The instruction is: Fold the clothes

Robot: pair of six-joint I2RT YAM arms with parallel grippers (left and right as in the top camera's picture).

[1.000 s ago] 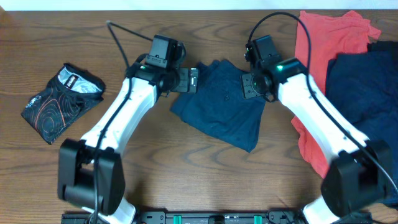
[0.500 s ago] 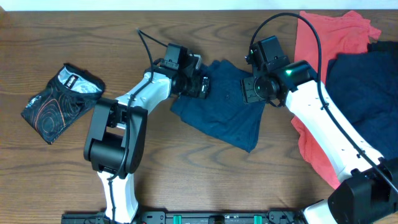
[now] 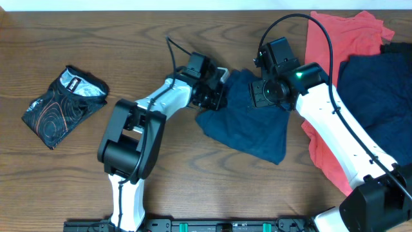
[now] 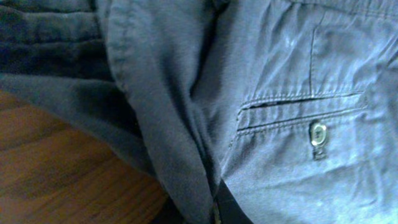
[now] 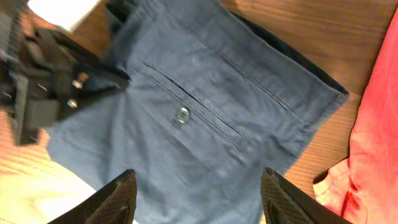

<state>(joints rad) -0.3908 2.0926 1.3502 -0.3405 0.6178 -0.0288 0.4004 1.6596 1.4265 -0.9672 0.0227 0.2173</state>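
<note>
A pair of navy shorts (image 3: 248, 125) lies bunched at the table's middle. In the left wrist view the cloth (image 4: 280, 81) fills the frame, with a back pocket and its button (image 4: 318, 132) showing. My left gripper (image 3: 215, 96) is shut on the shorts' left edge, and a fold of fabric runs down into the jaws (image 4: 214, 214). My right gripper (image 5: 198, 180) hovers open above the shorts (image 5: 205, 106), both fingers apart and holding nothing. The left gripper (image 5: 43, 93) shows at the left of the right wrist view.
A folded black patterned garment (image 3: 64, 103) lies at the far left. A red shirt (image 3: 341, 45) and a dark navy garment (image 3: 380, 96) are piled at the right edge, close under the right arm. Bare wood table (image 3: 193, 180) lies in front.
My left gripper moved right and shut on the shorts' left edge. The shorts shifted right and bunched up. The right gripper has hardly moved.
</note>
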